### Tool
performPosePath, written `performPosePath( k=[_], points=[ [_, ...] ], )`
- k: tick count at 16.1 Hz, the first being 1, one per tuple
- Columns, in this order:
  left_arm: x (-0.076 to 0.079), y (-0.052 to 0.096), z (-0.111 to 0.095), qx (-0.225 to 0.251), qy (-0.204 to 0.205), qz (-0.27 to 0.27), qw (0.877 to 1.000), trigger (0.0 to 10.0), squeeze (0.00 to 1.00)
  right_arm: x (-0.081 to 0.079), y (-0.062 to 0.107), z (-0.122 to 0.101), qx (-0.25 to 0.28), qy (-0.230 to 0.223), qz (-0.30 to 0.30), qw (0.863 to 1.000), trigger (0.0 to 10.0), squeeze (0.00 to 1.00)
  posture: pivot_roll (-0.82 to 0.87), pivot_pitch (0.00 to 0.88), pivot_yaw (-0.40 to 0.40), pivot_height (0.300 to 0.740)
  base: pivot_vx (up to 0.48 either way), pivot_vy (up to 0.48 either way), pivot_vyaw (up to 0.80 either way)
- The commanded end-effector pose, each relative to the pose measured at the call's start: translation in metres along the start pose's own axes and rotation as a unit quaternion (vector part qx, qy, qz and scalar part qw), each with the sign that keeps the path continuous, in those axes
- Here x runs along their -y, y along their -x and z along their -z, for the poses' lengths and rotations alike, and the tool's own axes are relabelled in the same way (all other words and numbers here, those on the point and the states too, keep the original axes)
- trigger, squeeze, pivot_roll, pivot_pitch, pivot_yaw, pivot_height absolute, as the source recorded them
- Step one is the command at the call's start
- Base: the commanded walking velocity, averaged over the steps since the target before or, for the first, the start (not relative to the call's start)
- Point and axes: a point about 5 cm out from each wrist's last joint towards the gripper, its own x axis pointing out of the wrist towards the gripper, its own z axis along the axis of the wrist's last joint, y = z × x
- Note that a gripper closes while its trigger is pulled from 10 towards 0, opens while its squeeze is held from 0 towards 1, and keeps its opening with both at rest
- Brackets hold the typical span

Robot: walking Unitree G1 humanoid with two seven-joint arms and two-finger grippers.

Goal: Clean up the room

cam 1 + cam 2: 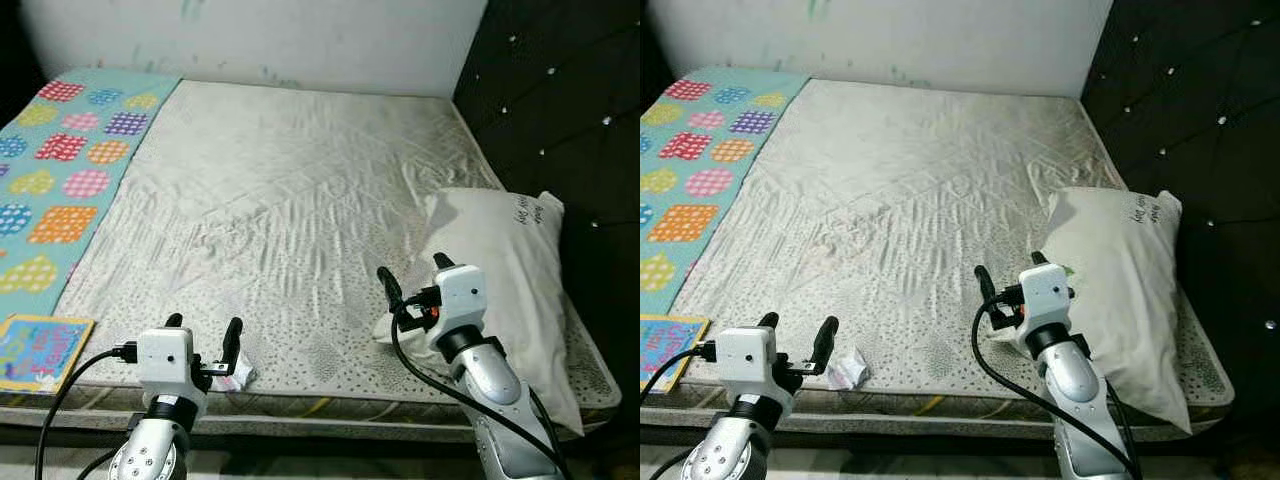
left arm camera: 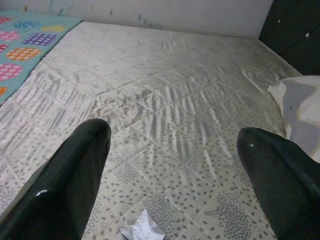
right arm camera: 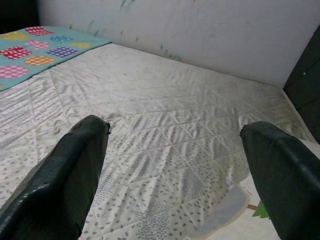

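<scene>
A small crumpled white paper scrap (image 1: 238, 376) lies on the bare mattress (image 1: 290, 190) close to its front edge. My left gripper (image 1: 204, 334) hovers open well above and beside the scrap, nothing between its fingers; in the left wrist view the scrap (image 2: 142, 230) sits low between the black fingers (image 2: 75, 180). A white pillow (image 1: 515, 270) rests on the mattress's right side. My right gripper (image 1: 415, 276) is open well above the pillow's left edge, holding nothing; the right wrist view looks across the mattress with a pillow corner (image 3: 235, 220) beneath.
A teal blanket with coloured patches (image 1: 60, 170) covers the mattress's left strip. A colourful children's book (image 1: 40, 350) lies at the front left corner. A black tufted headboard (image 1: 580, 110) rises on the right, a white wall (image 1: 260, 40) behind.
</scene>
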Motion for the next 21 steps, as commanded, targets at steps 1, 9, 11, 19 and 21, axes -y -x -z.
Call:
performPosePath(
  k=[1, 9, 11, 19, 21],
  points=[
    [0.001, 0.0012, 0.003, -0.009, 0.002, 0.004, 1.0, 10.0, 0.0, 0.0022, -0.0014, -0.0022, 0.005, 0.001, 0.003, 1.0, 10.0, 0.0, -0.03, 0.115, -0.095, 0.74, 0.0, 0.274, 0.0],
    [-0.001, -0.0005, 0.0016, -0.008, 0.008, -0.001, 1.0, 10.0, 0.0, 0.0027, -0.0015, -0.0017, 0.004, 0.002, 0.006, 1.0, 10.0, 0.0, -0.03, 0.127, -0.095, 0.74, 0.0, 0.333, 0.0],
    [-0.0015, -0.0013, 0.0014, -0.008, 0.007, -0.001, 1.0, 10.0, 0.0, 0.0021, -0.0015, -0.0011, 0.003, 0.002, 0.006, 1.0, 10.0, 0.0, -0.03, 0.127, -0.094, 0.74, 0.0, 0.381, 0.0],
    [-0.0023, -0.0025, 0.0005, -0.006, 0.006, -0.001, 1.0, 10.0, 0.0, 0.003, -0.0024, -0.0007, 0.002, 0.004, 0.008, 1.0, 10.0, 0.0, -0.03, 0.129, -0.093, 0.74, 0.0, 0.386, 0.0],
    [-0.0024, -0.0025, 0.0005, -0.006, 0.007, -0.002, 1.0, 10.0, 0.0, 0.003, -0.0024, -0.0006, 0.002, 0.004, 0.008, 1.0, 10.0, 0.0, -0.03, 0.129, -0.093, 0.74, 0.0, 0.407, 0.0]
  ],
)
